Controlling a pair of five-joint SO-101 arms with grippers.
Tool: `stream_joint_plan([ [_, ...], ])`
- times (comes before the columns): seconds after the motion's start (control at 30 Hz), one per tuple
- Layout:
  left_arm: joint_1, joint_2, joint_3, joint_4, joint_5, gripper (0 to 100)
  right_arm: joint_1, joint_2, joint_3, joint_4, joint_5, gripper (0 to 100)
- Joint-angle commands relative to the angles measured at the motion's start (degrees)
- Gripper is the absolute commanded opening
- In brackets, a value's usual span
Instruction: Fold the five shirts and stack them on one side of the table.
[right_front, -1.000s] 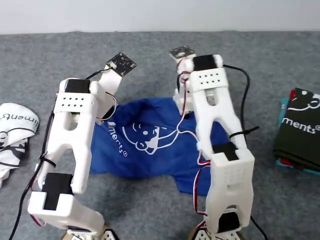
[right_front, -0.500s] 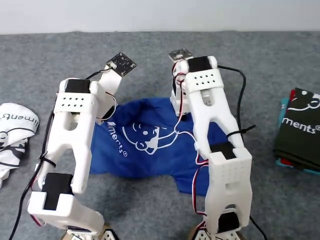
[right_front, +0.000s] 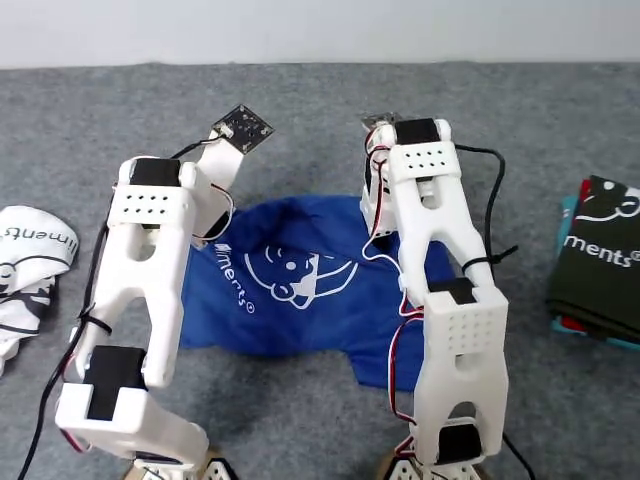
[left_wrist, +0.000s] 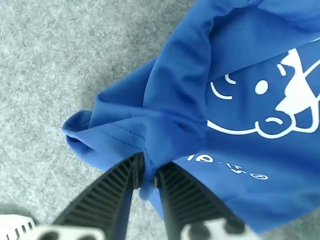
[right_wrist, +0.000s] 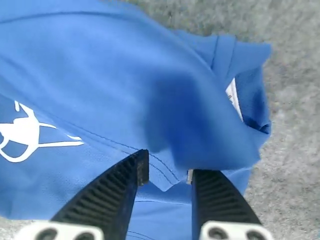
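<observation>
1. Left gripper (left_wrist: 145, 171) has its black fingers (left_wrist: 112, 192) pinched nearly together on a bunched fold at the edge of the blue shirt (left_wrist: 235, 90). The left wrist view shows the stitched hem crumpled just ahead of the fingertips, with grey table (left_wrist: 55, 60) beyond it.
2. At the table's left edge in the high view, a crumpled white shirt (right_front: 25, 265) lies unfolded, well apart from the blue one.
3. Between the two arms, the blue shirt (right_front: 290, 290) lies spread on the table (right_front: 540, 130), its white printed face and lettering turned up. The left arm (right_front: 150, 250) stands over its left edge and the right arm (right_front: 440, 250) over its right part.
4. Right gripper (right_wrist: 166, 176) is closing on a raised flap of the blue shirt (right_wrist: 90, 75). The right wrist view shows the collar and a white tag (right_wrist: 232, 97) beside that flap.
5. At the table's right edge, a folded dark shirt (right_front: 600, 260) tops a neat stack, with teal and red edges showing beneath it.
</observation>
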Motion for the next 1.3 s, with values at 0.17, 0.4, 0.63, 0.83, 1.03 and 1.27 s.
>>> stream_joint_plan([
  [0.17,-0.2,-3.3,-2.0,-1.4,0.2,2,-1.5,-0.9,-0.7,2.2,2.6,1.7],
  [0.4,-0.5,-3.9,-2.4,-3.3,0.3,2,0.7,-5.5,-1.1,2.2,6.8,1.0],
  [0.63,-0.7,-3.9,-7.5,-3.3,0.5,2,4.0,-17.4,-1.1,-2.9,13.7,1.0],
  [0.83,-1.9,-3.9,-17.3,-6.2,2.3,2,7.8,-23.5,-1.1,-17.5,19.7,1.0],
  [1.03,-6.5,-3.9,-32.6,-7.3,2.3,2,8.8,-29.8,-6.5,-22.3,20.2,1.0],
  [1.27,-7.3,-3.9,-57.3,-1.1,2.2,2,8.9,-38.9,-18.3,-22.2,20.6,1.0],
])
